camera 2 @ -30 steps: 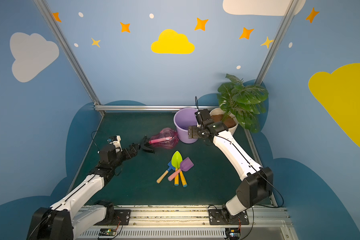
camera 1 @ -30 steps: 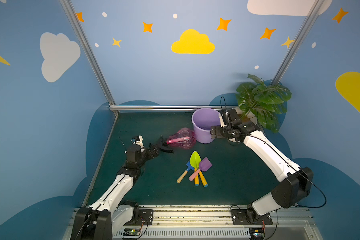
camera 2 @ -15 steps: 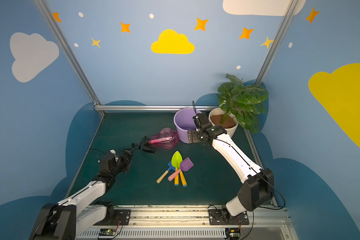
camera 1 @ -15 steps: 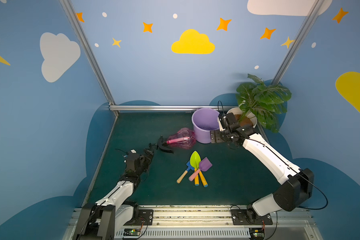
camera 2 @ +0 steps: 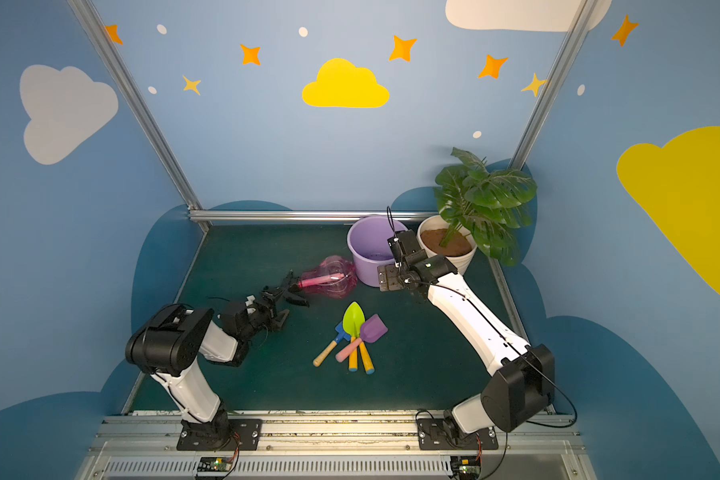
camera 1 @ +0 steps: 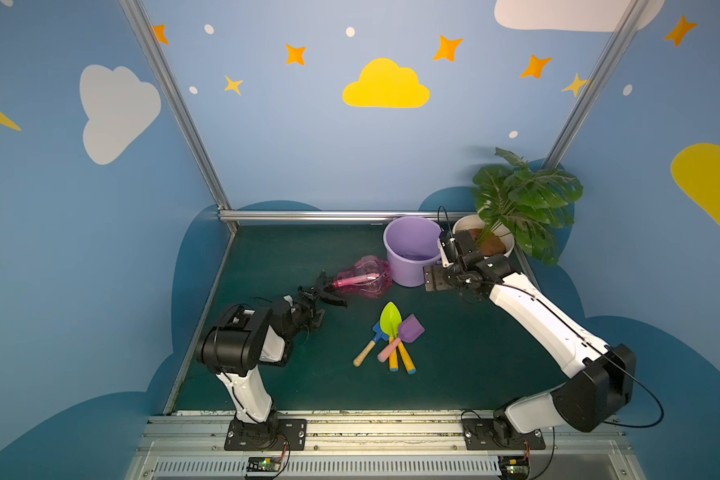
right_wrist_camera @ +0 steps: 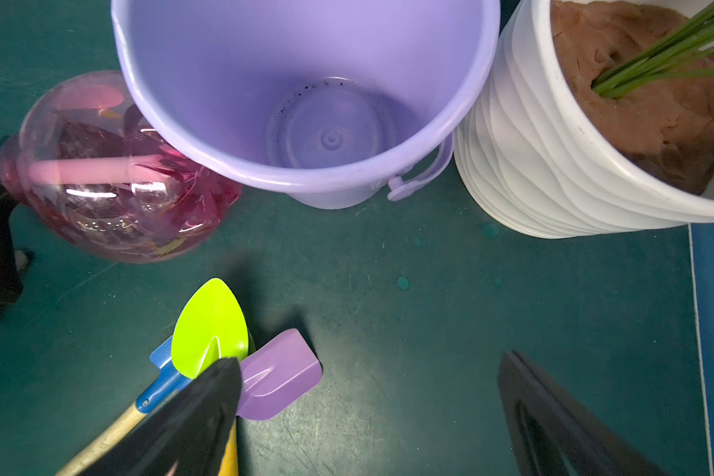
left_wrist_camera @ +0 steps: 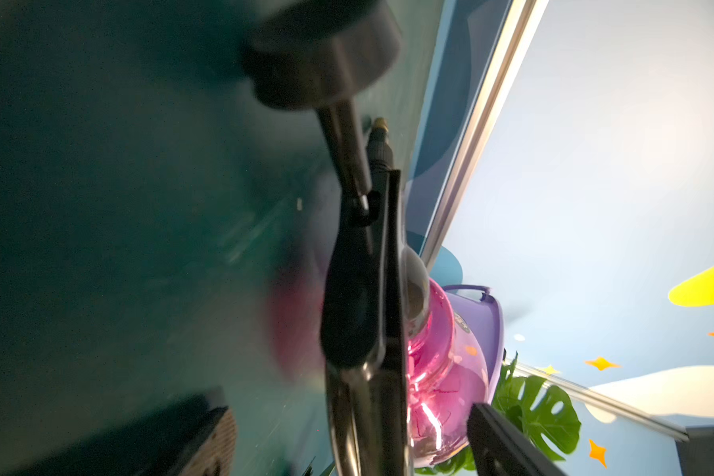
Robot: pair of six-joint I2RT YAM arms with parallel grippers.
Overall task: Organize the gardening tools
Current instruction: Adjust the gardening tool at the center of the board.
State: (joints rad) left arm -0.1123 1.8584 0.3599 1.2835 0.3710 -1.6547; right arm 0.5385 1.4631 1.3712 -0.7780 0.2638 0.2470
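Observation:
The pink translucent spray bottle point(camera 1: 364, 279) point(camera 2: 333, 279) lies on its side on the green mat, its black trigger head pointing left. My left gripper point(camera 1: 314, 309) point(camera 2: 277, 311) is low at that head. In the left wrist view the black trigger handle point(left_wrist_camera: 359, 296) runs between the wide-apart jaws of the left gripper point(left_wrist_camera: 347, 416), which do not touch it. The gardening tools lie piled mid-mat: a lime-green trowel point(camera 1: 390, 320) point(right_wrist_camera: 209, 329), purple scoop point(camera 1: 410, 328) point(right_wrist_camera: 279, 375), blue spade point(camera 1: 376, 333) and two yellow handles point(camera 1: 400, 358). My right gripper point(camera 1: 433, 279) point(right_wrist_camera: 367, 362) hovers open and empty beside the bucket.
The lilac bucket point(camera 1: 408, 272) point(right_wrist_camera: 306, 181) stands empty at the back, touching the bottle's body. The white ribbed plant pot point(camera 1: 510, 250) point(right_wrist_camera: 532, 173) with a leafy plant point(camera 1: 524, 195) is to its right, in the back right corner. Blue walls enclose the mat.
My left arm folded, its elbow rising, and the gripper came in low at the bottle's trigger head. My right gripper drifted slightly forward from the bucket. The tools have not moved.

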